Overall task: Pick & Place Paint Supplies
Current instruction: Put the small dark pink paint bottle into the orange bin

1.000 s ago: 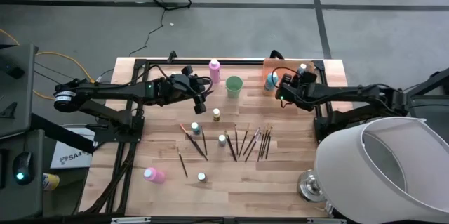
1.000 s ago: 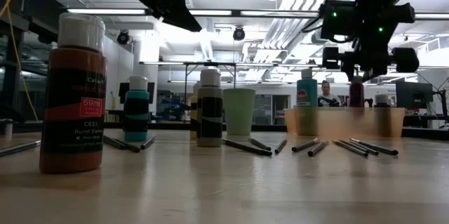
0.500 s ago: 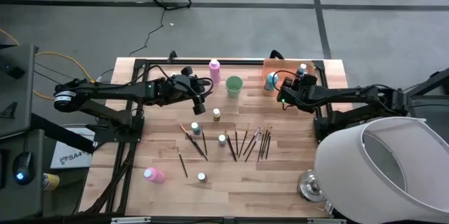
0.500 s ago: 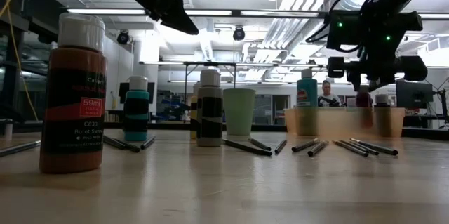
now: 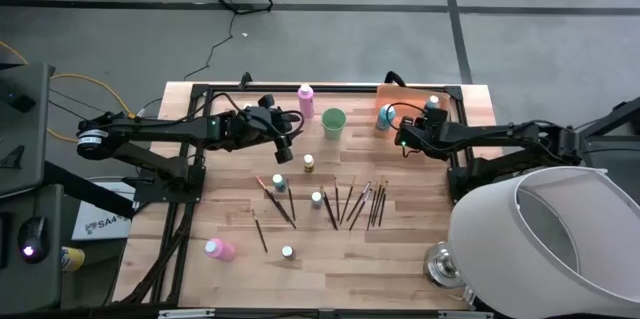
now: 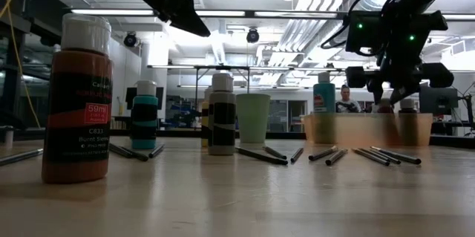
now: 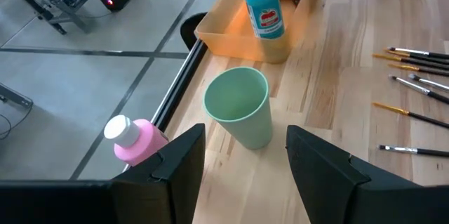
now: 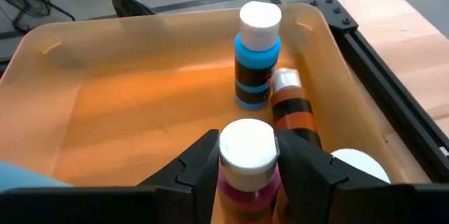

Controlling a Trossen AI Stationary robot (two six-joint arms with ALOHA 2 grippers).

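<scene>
A wooden table (image 5: 420,259) held scattered paint supplies. The right gripper (image 8: 247,155) hung over the orange tray (image 8: 140,104) at the table's far right corner, its fingers set either side of the white cap of a magenta paint bottle (image 8: 247,155); whether they gripped it or had just let go could not be told. In the tray stood a blue-labelled bottle (image 8: 257,54), with a brown bottle (image 8: 291,108) lying tilted beside it, touching or nearly so. The left gripper (image 7: 242,157) hovered near the table's middle, jaws apart and empty, facing the light green cup (image 7: 238,106), with a pink bottle (image 7: 137,140) beside it and a teal bottle (image 7: 265,13) standing at the tray's near end. Thin dark brushes (image 5: 345,202) and several small bottles (image 5: 287,252) lay on the wood between the arms. The small bottles looked light, stiff plastic, probably smooth and tippy, so a hold across the body just under the cap seemed safest. The brushes seemed light and rigid but liable to roll, best pinched mid-handle.
</scene>
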